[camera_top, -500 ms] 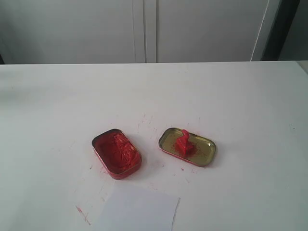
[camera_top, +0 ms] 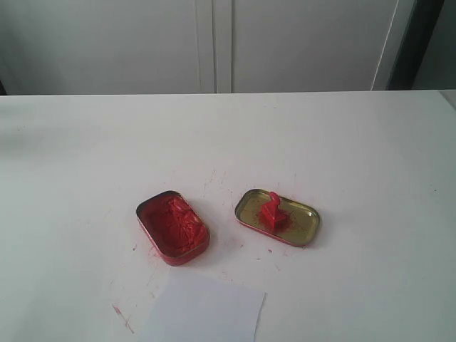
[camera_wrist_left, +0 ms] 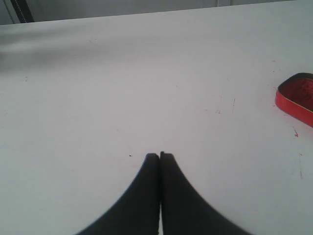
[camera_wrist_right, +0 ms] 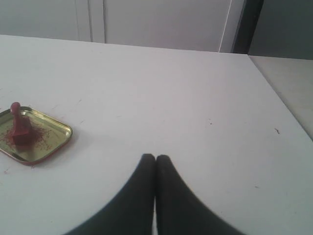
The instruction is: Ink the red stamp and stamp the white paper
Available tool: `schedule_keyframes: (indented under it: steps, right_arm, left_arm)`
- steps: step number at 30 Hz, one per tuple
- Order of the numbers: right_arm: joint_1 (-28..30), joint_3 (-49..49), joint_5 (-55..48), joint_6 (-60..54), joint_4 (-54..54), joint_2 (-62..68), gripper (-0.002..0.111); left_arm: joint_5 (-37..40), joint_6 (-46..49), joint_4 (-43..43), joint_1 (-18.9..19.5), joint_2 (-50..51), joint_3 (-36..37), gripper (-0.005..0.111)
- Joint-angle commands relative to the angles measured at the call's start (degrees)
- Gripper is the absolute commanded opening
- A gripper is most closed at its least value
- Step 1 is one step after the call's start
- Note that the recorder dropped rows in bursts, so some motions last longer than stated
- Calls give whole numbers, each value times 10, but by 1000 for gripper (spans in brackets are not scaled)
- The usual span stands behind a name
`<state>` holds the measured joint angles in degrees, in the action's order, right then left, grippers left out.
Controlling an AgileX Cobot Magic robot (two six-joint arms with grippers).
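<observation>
The red stamp [camera_top: 271, 209] stands upright, knob up, inside the gold tin lid [camera_top: 301, 226] right of centre; the right wrist view also shows the stamp [camera_wrist_right: 20, 128] on that lid [camera_wrist_right: 54, 136]. The white paper [camera_top: 203, 311] lies flat at the front edge, just below the tins. An open tin of red ink paste [camera_top: 173, 226] sits left of the lid. Neither arm shows in the exterior view. My left gripper [camera_wrist_left: 159, 155] hovers shut and empty over bare table, the ink tin [camera_wrist_left: 298, 96] off to one side. My right gripper [camera_wrist_right: 155, 156] is shut on nothing, well apart from the stamp.
Red smears and specks mark the white table [camera_top: 85, 164] around the tins and beside the paper. White cabinet doors [camera_top: 214, 43] stand behind the table's far edge. The table's right edge [camera_wrist_right: 279, 105] shows in the right wrist view.
</observation>
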<state>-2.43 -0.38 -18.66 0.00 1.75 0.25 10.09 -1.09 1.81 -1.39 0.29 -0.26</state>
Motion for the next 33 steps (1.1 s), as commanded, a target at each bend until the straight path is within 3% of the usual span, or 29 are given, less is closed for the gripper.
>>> schedule_keyframes:
  steps: [1, 15, 33]
  right_arm:
    - [2, 4, 30, 0, 3, -3, 0]
    - [2, 4, 272, 0, 3, -3, 0]
    - [2, 4, 281, 0, 3, -3, 0]
  left_arm:
    - [-2, -2, 3, 0, -3, 3, 0]
    - [-2, -2, 3, 0, -3, 3, 0]
    - [-2, -2, 3, 0, -3, 3, 0]
